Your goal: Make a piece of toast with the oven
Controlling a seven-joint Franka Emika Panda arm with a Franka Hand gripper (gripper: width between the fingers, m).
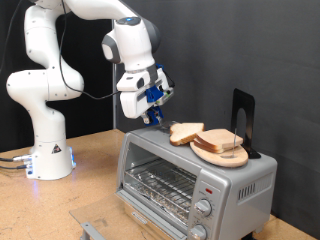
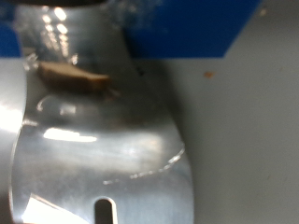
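The silver toaster oven stands at the exterior view's lower right, its glass door open and the wire rack visible inside. One slice of bread, the piece of toast, lies on the oven's top. My gripper hangs just above the oven's top, right beside the end of the slice nearer the exterior view's left. In the wrist view a brown crust edge lies over a shiny metal surface, close under the blue fingers. My fingers hold a metal tool.
A wooden plate with more slices sits on the oven's top, right of the single slice, before a black stand. Two knobs are on the oven's front. The open oven door's handle is over the wooden table.
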